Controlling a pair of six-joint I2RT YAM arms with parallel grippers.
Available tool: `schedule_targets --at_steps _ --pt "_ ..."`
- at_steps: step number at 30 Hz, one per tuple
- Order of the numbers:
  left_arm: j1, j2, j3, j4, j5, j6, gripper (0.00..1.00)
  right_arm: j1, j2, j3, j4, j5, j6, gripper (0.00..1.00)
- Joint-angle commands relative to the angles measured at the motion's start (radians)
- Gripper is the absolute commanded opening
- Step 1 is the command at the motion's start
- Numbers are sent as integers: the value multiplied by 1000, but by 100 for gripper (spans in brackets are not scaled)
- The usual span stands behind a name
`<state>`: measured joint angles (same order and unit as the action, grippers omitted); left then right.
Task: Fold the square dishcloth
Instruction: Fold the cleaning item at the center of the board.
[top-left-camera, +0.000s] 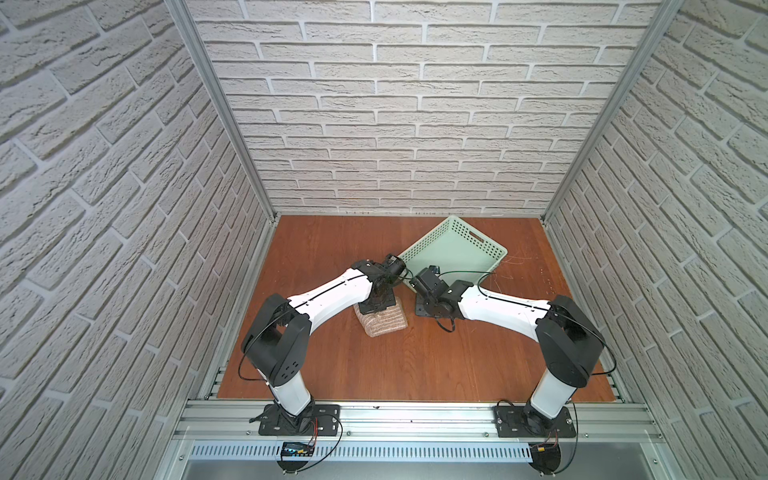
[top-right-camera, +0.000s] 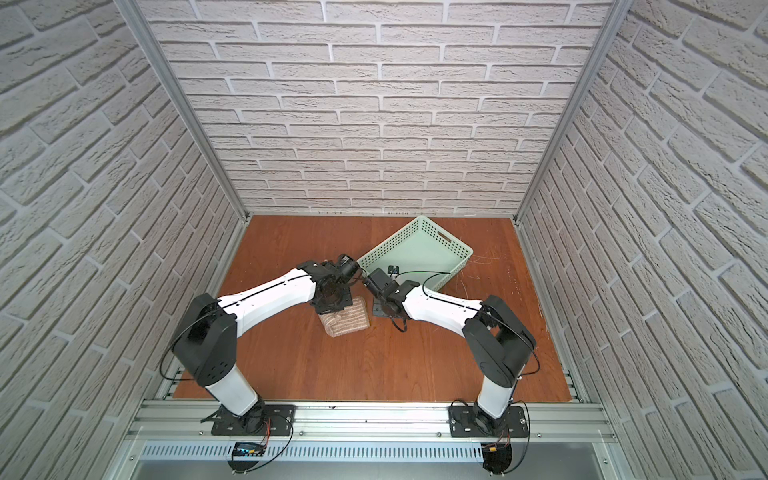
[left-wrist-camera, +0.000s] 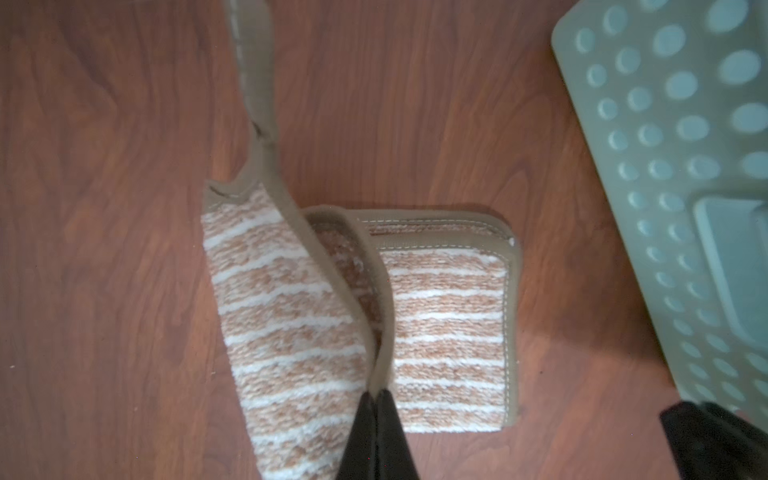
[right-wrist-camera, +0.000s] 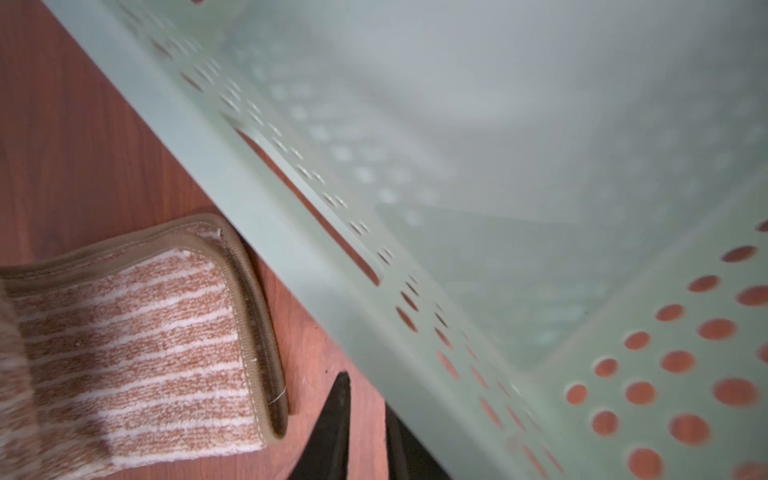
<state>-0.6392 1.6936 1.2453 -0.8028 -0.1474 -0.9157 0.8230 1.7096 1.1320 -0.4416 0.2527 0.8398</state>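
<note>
The square dishcloth (top-left-camera: 384, 322) is seen folded on the tabletop (top-left-camera: 332, 361) near the middle, directly beneath the left end effector (left-wrist-camera: 376, 397). That end effector's fingertips are pressed together on the darker brown edge of the cloth, and one striped flap is held raised above the flat folded part (left-wrist-camera: 449, 332). A strip of the brown edging is seen running up from the pinch.

The right end effector (right-wrist-camera: 365, 390) is placed over bare tabletop just beside the cloth's bound corner (right-wrist-camera: 257, 332); its fingers are parted a little, and nothing is held between them.

A mint-green perforated basket (top-left-camera: 469, 237) is set farther back and to the right, turned cornerwise in both top views (top-right-camera: 436, 239). Its near wall (right-wrist-camera: 291, 208) is found close beside the cloth's corner; whether the two touch cannot be told. The right end effector is hemmed in between that wall and the cloth.

In a top view the cloth's (top-right-camera: 349, 320) long axis is laid roughly across the tabletop from left to right, slightly skewed, with the cream stripes running along it.
</note>
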Motion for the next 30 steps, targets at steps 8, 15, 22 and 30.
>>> schedule_targets --at_steps 8,15,22,30 --pt "-14 45 36 76 65 16 0 -44 -213 -82 -73 168 9 20" --pt "-34 71 47 105 75 8 0 -44 -255 -84 -86 175 -1 20" --pt "-66 99 69 112 80 6 0 -45 -301 -90 -105 219 6 20" --pt "-71 135 83 120 80 8 0 -44 -344 -98 -128 243 12 21"
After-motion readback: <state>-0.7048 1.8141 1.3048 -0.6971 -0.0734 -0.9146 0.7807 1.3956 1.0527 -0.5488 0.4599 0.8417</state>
